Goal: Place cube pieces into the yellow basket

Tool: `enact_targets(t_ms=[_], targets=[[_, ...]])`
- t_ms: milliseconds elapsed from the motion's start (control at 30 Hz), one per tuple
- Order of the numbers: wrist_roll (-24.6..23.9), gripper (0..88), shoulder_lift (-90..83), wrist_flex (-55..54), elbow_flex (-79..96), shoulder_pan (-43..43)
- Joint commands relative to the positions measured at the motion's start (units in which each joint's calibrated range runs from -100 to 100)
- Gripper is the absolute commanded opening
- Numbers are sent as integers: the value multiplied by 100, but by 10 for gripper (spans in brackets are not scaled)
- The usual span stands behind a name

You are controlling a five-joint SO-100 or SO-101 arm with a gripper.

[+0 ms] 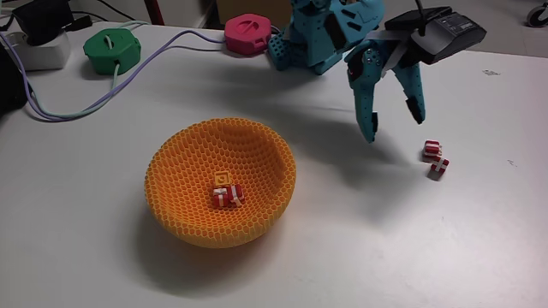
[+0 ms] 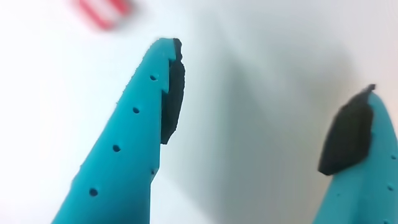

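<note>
While its two teal fingers stand wide apart with nothing between them, the end effector (image 1: 396,127) hangs just above the white worktop (image 1: 445,248), pointing down. I think it is open like this so it can drop over a cube and squeeze it. In the wrist view each finger (image 2: 124,143) is smooth hard plastic with small round holes, and each tip has a dark soft-looking pad (image 2: 171,99) that should help it grip.

Closest to the end effector, just to its right in the fixed view, two red cubes (image 1: 436,158) with white bands sit on the worktop, touching or nearly touching. They are tiny and boxy. One shows as a red and white blur (image 2: 102,11) near the top edge of the wrist view. These two are not in the basket yet, so one is likely the next pick.

Farther off, down and to the left of the end effector in the fixed view, stands the yellow basket (image 1: 184,162), a big round bowl with walls full of honeycomb holes. Inside it lie two red banded cubes (image 1: 228,197) and a yellow-orange cube (image 1: 224,179), touching.

Farthest, behind the basket, a green round device (image 1: 111,50) and a pink round device (image 1: 249,34) rest with cables (image 1: 145,68) running from them.
</note>
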Motion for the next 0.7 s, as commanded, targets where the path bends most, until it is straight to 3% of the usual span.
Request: enact_targets(t_ms=[0, 167, 667], targets=[[-254, 404, 283, -641, 157, -470], [-440, 386, 937, -1388, 465, -898], [-337, 336, 3674, -2935, -787, -824]])
